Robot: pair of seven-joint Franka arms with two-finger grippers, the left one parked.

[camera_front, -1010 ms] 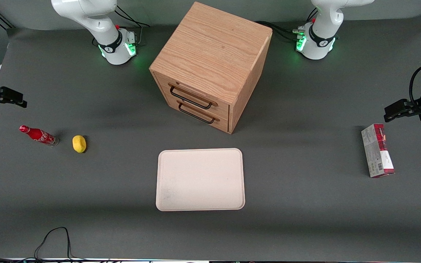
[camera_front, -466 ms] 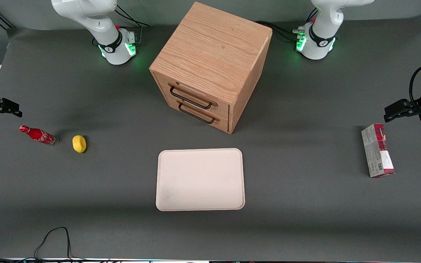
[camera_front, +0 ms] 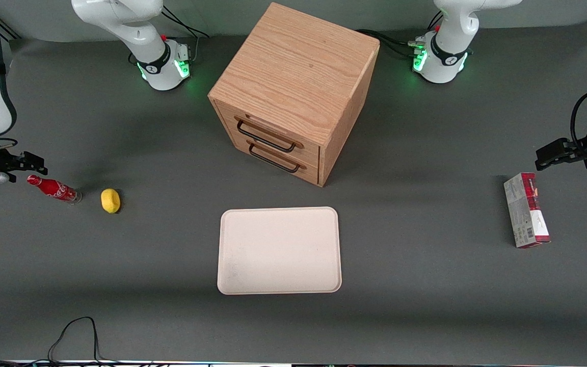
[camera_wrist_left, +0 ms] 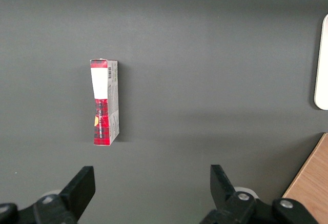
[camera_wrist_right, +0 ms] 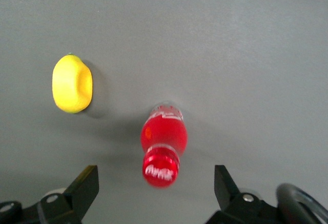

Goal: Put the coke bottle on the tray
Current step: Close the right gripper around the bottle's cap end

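Note:
The coke bottle point(camera_front: 52, 189) is small and red with a red cap. It stands on the grey table toward the working arm's end. In the right wrist view the bottle point(camera_wrist_right: 163, 142) shows from above, cap toward the camera. My right gripper point(camera_front: 29, 164) hovers just above the cap, a little farther from the front camera than the bottle. The gripper point(camera_wrist_right: 155, 179) is open, with its two black fingers wide apart either side of the cap and not touching it. The cream tray point(camera_front: 279, 250) lies flat in the middle of the table, nearer the front camera than the cabinet.
A yellow lemon point(camera_front: 110, 200) lies close beside the bottle, toward the tray; it also shows in the right wrist view point(camera_wrist_right: 72, 83). A wooden drawer cabinet point(camera_front: 293, 92) stands mid-table. A red-and-grey carton point(camera_front: 526, 216) lies toward the parked arm's end.
My right gripper has come down and moved in over the bottle's cap. More of the arm shows at the view's edge. The bottle, lemon and tray have not moved.

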